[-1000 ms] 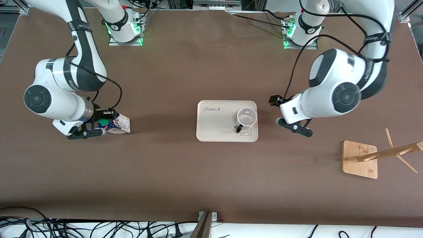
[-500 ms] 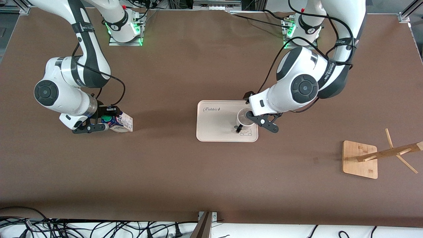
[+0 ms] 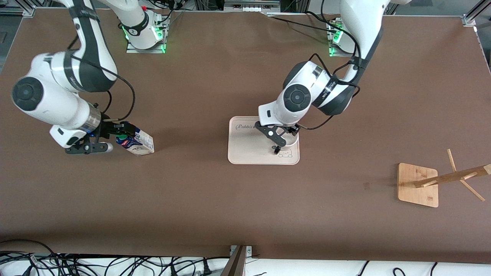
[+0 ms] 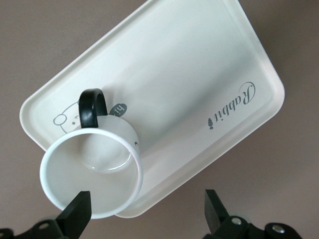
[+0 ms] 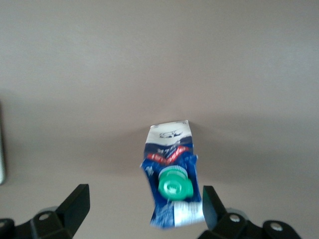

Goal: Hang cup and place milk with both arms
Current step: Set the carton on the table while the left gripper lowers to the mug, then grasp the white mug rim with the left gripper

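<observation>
The cup (image 4: 92, 172) is seen standing upright on the cream tray (image 3: 245, 153), in the tray's corner toward the left arm's end of the table. Its thin black loop handle (image 4: 92, 107) is turned toward the front camera, at about 6 o'clock from the rim in the front view. A small bear drawing is printed on the tray just beside the handle, and the word "Rabbit" is printed at about 10 o'clock from the cup.

The left gripper (image 3: 282, 140) is held directly over the cup, with its fingers (image 4: 77, 213) spread wide and nothing grasped between them; in the left wrist view the cup's rim lies partly between the two fingertips.

The milk (image 3: 136, 143) is seen well apart from the tray, at about 9 o'clock from it, toward the right arm's end of the table. It is standing on the brown table (image 3: 230, 199), upright, with its green screw cap (image 5: 174, 185) turned toward the right gripper (image 3: 103, 138). The right gripper is placed over the carton's cap end, its fingers (image 5: 76, 205) released and standing wide well above the carton top without clasping it.

A wooden rack (image 3: 420, 184) with slanted pegs is seen at about 4 o'clock from the tray, near the left arm's end of the table.
</observation>
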`<state>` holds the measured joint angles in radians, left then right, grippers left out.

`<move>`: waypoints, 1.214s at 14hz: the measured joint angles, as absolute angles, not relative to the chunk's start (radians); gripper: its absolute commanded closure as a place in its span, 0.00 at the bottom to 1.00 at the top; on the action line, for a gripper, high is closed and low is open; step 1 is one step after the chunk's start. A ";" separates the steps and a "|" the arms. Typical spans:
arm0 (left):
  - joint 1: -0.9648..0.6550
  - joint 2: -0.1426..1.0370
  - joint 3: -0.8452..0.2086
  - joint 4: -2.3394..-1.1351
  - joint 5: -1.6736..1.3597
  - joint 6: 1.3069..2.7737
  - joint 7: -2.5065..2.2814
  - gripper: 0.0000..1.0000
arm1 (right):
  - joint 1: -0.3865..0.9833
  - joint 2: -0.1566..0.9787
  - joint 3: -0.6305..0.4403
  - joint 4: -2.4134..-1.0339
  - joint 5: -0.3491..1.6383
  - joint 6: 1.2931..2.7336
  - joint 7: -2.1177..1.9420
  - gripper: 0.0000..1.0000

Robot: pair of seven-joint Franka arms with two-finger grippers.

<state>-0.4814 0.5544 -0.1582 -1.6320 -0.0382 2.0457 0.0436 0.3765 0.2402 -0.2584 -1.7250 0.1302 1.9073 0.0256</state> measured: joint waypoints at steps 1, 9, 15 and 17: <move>-0.483 0.558 -0.159 -1.640 -0.029 2.058 0.044 0.00 | 0.377 0.219 -0.259 -1.682 0.118 1.849 0.033 0.00; -0.481 0.582 -0.158 -1.682 0.038 2.125 0.044 0.00 | 0.377 0.023 -0.259 -1.625 0.015 1.641 0.041 0.00; -0.480 0.608 -0.157 -1.683 0.038 2.154 0.044 0.00 | 0.377 0.017 -0.273 -1.625 0.004 1.637 0.041 0.00; -0.480 0.612 -0.156 -1.683 0.038 2.154 0.038 0.00 | 0.377 0.019 -0.275 -1.624 -0.005 1.642 0.042 0.00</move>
